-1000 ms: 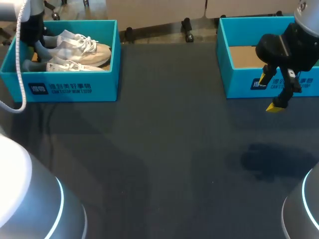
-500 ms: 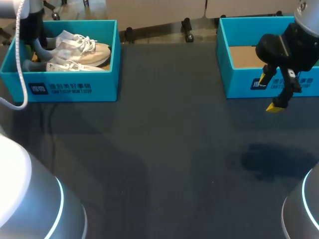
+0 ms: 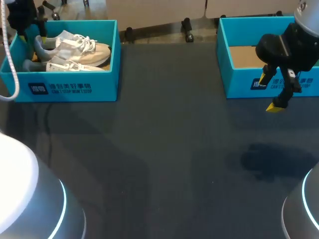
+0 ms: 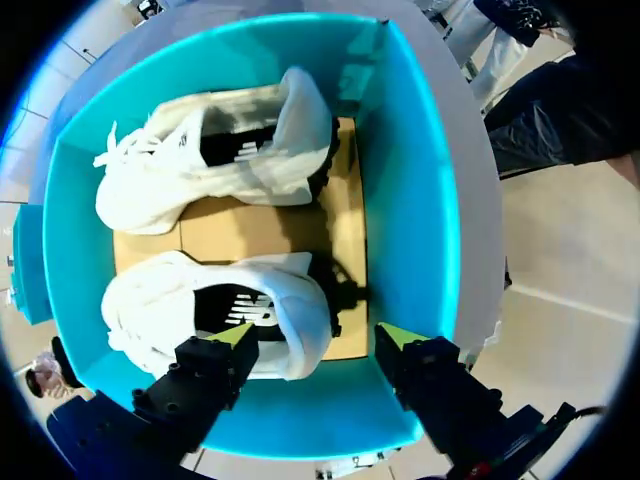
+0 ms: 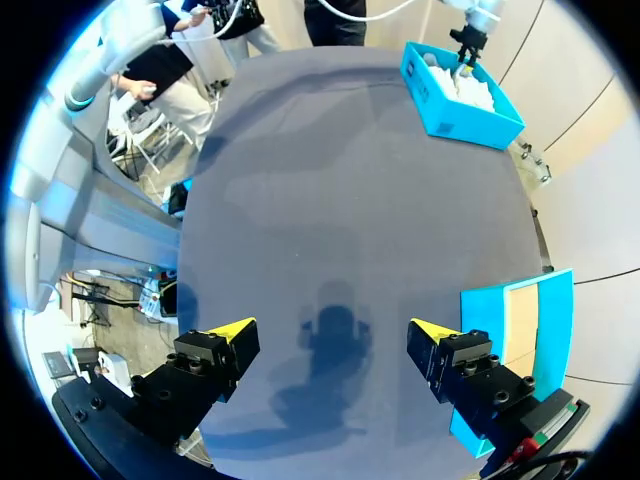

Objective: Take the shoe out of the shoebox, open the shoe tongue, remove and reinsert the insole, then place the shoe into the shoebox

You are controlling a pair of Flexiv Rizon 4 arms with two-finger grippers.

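Observation:
Two white shoes lie side by side in the blue shoebox (image 3: 75, 87) at the table's far left. One shoe (image 3: 82, 49) is toward the back, the other shoe (image 3: 67, 66) by the front wall. My left gripper (image 3: 32, 33) hangs above the box's left end, over the heels. From the left wrist, that gripper (image 4: 315, 340) is open above the heel of the near shoe (image 4: 180, 300), touching nothing; the second shoe (image 4: 200, 165) lies beyond it. My right gripper (image 3: 269, 93) hovers open and empty in front of the other box. The insoles show through the shoe openings.
A second blue box (image 3: 239, 82) with a bare cardboard floor stands at the far right, its front wall just behind my right gripper (image 5: 333, 330). Dark table (image 3: 169, 149) spreads between the two boxes.
My left gripper has opened and lifted a little, still over the shoe heels in the left shoebox. Both shoes stay in the box. The right arm has not moved.

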